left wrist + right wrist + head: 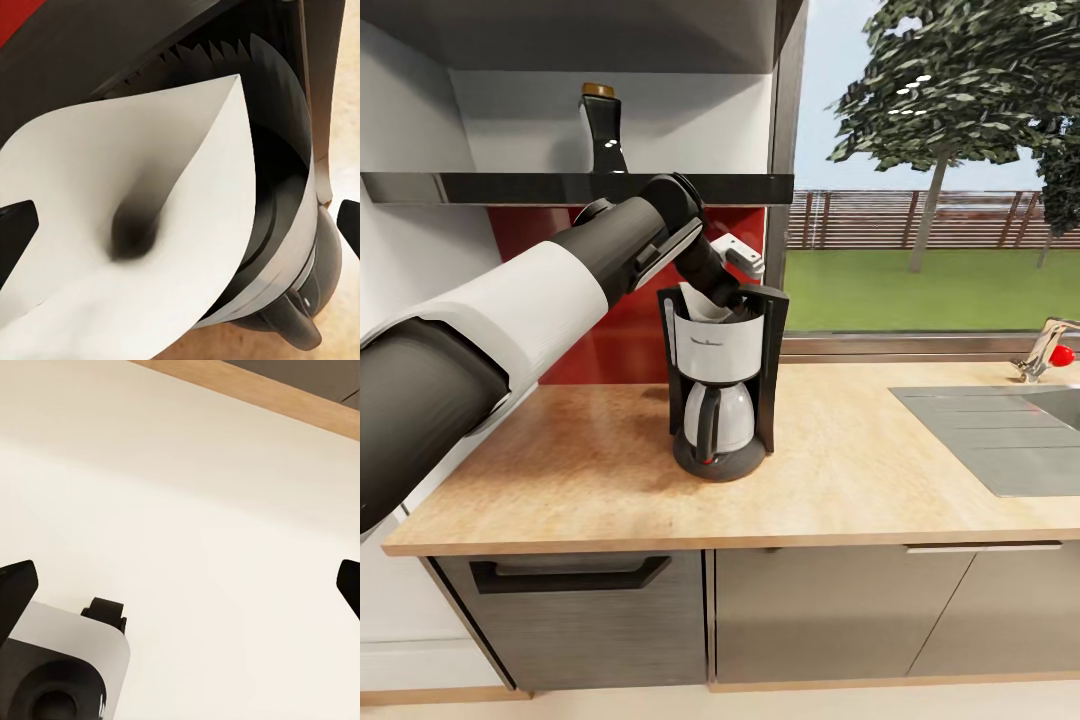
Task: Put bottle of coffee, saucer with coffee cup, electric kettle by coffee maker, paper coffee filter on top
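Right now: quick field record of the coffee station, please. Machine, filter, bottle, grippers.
coffee maker: upright on kitchen countertop, carafe docked
paper coffee filter: white cone at the machine's top, between the left gripper fingertips
bottle of coffee: on the shelf, not yet moved
left gripper: open, fingertips wide of the filter
right gripper: open, empty, over pale floor
sink: right end of countertop

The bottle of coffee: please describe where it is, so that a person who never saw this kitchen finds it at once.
Look at the dark shelf on the wall above the kitchen countertop, over the red backsplash. The bottle of coffee stands upright there, above and left of the coffee maker. It is a small dark flared bottle with a gold-yellow cap.
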Tool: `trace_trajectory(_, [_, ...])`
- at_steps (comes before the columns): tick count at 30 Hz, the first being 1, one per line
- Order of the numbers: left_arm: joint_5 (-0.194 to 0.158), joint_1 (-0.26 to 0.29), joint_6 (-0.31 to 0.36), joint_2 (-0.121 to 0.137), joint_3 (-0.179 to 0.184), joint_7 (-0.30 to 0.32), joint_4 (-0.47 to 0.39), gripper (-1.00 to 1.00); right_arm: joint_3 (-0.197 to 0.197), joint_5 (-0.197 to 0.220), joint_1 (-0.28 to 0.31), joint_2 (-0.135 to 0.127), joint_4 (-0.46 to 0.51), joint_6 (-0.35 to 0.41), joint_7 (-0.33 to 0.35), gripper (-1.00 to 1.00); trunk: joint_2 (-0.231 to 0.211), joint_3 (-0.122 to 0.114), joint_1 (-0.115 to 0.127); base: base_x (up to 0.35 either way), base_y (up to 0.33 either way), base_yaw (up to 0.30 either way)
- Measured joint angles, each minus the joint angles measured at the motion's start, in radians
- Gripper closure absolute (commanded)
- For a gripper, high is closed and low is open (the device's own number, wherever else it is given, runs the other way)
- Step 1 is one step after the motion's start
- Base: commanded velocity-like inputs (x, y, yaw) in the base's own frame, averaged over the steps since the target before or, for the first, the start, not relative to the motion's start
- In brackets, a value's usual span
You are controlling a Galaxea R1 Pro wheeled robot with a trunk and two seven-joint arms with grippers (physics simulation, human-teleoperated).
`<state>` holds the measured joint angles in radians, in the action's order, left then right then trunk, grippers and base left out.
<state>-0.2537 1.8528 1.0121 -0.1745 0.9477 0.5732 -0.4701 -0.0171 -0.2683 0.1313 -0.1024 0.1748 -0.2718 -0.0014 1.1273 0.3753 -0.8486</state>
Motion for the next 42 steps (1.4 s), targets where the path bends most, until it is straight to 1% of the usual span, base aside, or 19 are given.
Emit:
trace_trajectory(30, [0.000,0.000,0.000,0.000,-0.001,0.000,0.000,-1.00,0.000,0.000,0.000,0.000,0.000,0.000,0.000,-1.00,0.000,0.000,0.000,0.000,0.000,0.000])
trace_trajectory(42, [0.000,0.000,0.000,0.000,-0.002,0.000,0.000,-1.00,0.000,0.000,0.000,0.000,0.000,0.000,0.000,-1.00,-0.084,-0.038,0.046,0.000,0.000,0.000])
